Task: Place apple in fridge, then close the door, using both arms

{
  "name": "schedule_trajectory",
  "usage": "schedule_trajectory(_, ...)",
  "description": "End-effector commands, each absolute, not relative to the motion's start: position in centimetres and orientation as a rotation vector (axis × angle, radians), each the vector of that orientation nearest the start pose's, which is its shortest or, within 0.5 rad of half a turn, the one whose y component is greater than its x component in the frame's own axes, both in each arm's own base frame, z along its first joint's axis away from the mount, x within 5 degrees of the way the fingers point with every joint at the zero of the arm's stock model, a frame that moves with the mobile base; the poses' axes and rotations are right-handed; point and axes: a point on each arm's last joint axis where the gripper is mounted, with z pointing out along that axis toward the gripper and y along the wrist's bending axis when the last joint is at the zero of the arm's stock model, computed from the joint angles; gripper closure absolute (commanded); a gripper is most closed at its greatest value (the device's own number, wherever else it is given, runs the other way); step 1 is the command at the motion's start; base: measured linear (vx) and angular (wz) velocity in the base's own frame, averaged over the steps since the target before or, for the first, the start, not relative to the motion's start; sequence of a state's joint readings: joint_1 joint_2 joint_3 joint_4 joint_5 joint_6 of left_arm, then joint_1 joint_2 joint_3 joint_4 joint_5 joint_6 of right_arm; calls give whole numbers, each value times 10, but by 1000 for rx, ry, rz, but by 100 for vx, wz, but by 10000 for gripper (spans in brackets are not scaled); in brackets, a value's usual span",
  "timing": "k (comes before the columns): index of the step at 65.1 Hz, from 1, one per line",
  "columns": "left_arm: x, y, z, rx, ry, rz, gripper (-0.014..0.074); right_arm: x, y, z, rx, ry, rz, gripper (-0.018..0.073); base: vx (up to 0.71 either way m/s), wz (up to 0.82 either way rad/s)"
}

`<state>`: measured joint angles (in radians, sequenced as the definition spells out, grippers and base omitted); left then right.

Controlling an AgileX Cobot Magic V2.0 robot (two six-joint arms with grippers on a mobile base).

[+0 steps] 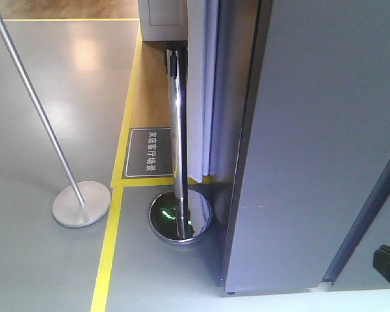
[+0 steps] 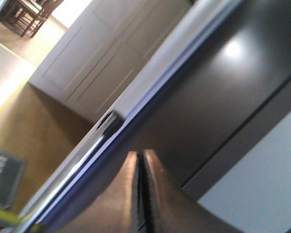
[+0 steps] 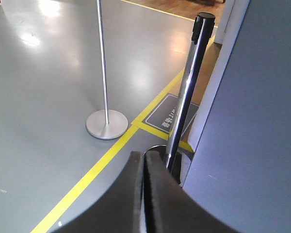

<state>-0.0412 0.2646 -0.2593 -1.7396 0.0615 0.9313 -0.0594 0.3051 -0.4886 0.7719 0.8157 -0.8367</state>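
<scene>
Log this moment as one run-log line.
left hand: shut, empty | right hand: shut, empty | apple: not visible | fridge: grey outer panel in view

The right gripper (image 3: pixel 144 194) sits at 6 o'clock with its dark fingers pressed together, a chrome stanchion post (image 3: pixel 186 92) rising toward 1 o'clock beside the fridge (image 3: pixel 252 121), a grey pole stand (image 3: pixel 105 121) at 9 o'clock by the yellow floor line (image 3: pixel 94 170).
</scene>
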Motion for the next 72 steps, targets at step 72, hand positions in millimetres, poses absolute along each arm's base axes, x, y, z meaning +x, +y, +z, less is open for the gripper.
schedule_trajectory(72, 72, -3, 231, 13, 1581, -43, 605, 56, 42, 315, -478, 1781, 311, 562, 0, 0)
